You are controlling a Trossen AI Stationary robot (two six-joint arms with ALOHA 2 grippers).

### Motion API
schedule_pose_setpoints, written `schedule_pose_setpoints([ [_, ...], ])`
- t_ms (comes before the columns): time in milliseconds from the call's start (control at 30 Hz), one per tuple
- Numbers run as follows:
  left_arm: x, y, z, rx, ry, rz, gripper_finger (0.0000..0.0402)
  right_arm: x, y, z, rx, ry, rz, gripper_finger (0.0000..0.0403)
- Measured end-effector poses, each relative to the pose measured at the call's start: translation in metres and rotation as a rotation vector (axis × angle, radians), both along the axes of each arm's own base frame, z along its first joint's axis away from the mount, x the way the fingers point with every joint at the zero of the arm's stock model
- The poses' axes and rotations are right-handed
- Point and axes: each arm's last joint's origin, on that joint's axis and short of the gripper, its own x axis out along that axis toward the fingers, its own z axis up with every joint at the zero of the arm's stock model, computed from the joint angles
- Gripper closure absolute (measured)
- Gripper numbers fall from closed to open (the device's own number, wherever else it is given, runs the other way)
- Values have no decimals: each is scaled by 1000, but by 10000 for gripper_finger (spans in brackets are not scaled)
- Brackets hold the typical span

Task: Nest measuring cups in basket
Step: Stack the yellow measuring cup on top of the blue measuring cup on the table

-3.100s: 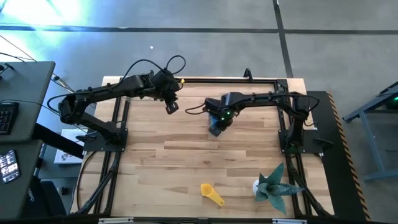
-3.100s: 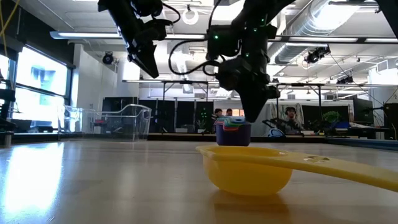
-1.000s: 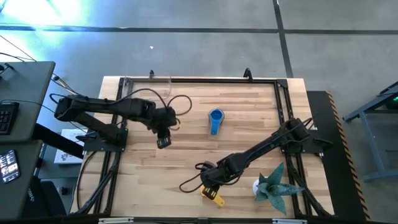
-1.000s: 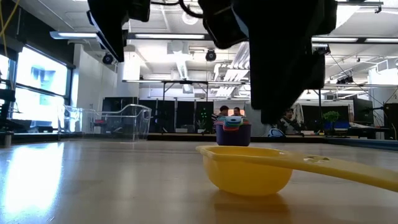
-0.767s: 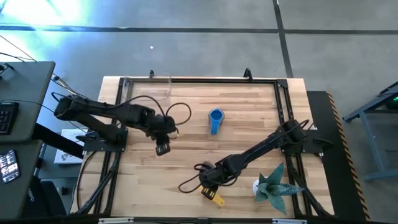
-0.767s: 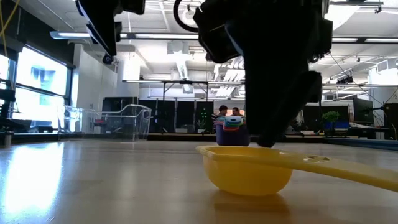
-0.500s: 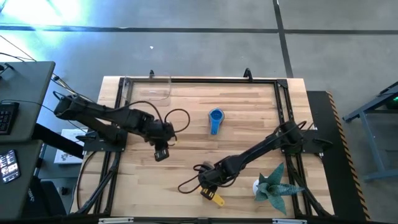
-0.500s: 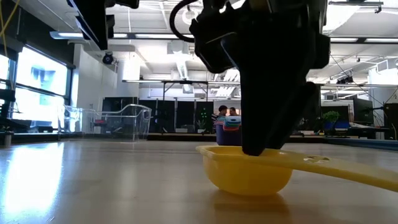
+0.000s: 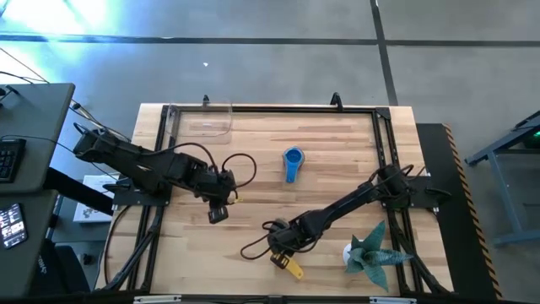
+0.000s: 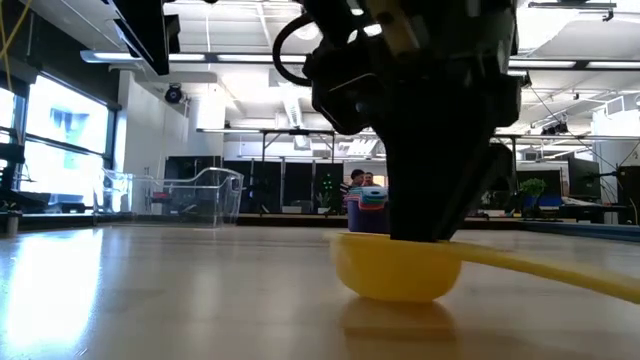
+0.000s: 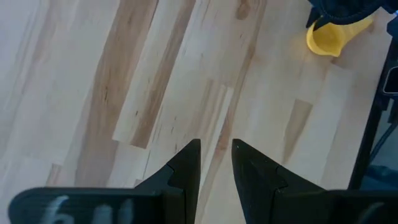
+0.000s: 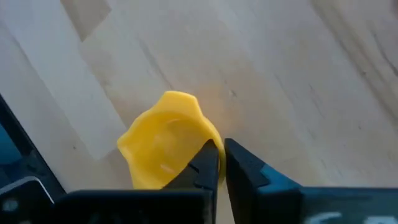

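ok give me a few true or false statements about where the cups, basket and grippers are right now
1. The right gripper is shut on the rim of the yellow cup. True.
2. The yellow cup sits inside the basket. False: it is on the bare table near the front edge, far from the basket at the back left corner.
3. The stack of cups stands on the table outside the basket. True.
4. The left gripper holds a cup. False: nothing is between its fingers, and it hangs over bare wood.
5. The teal plant figure is beside the basket. False: it stands at the front right corner.
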Motion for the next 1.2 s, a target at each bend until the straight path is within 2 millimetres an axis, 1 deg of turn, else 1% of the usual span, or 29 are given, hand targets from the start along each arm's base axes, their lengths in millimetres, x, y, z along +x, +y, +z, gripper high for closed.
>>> schedule_pose_setpoints([
  [67, 0, 0, 0, 17, -3, -9, 322, 1, -3, 0, 15, 10, -41, 389],
  [167, 1, 2, 0, 65, -13, -29, 322, 2, -5, 0, 38, 24, -91, 398],
  [267, 1, 3, 0, 134, -26, -44, 322, 4, -9, 3, 66, 37, -147, 397],
  [433, 2, 8, 1, 266, -42, -80, 322, 7, -19, 15, 87, 13, -252, 400],
  [533, 3, 14, 1, 306, -38, -100, 322, 9, -29, 28, 91, -24, -300, 401],
  [700, 6, 29, 1, 347, -22, -127, 322, 12, -51, 48, 96, -73, -364, 401],
  [933, 9, 62, 1, 398, 15, -115, 322, 16, -91, 70, 70, -135, -468, 402],
  [1033, 8, 77, 1, 420, 33, -112, 322, 14, -107, 76, 57, -129, -508, 402],
  [1200, 7, 100, 1, 463, 66, -135, 322, 3, -136, 89, -12, -82, -590, 402],
])
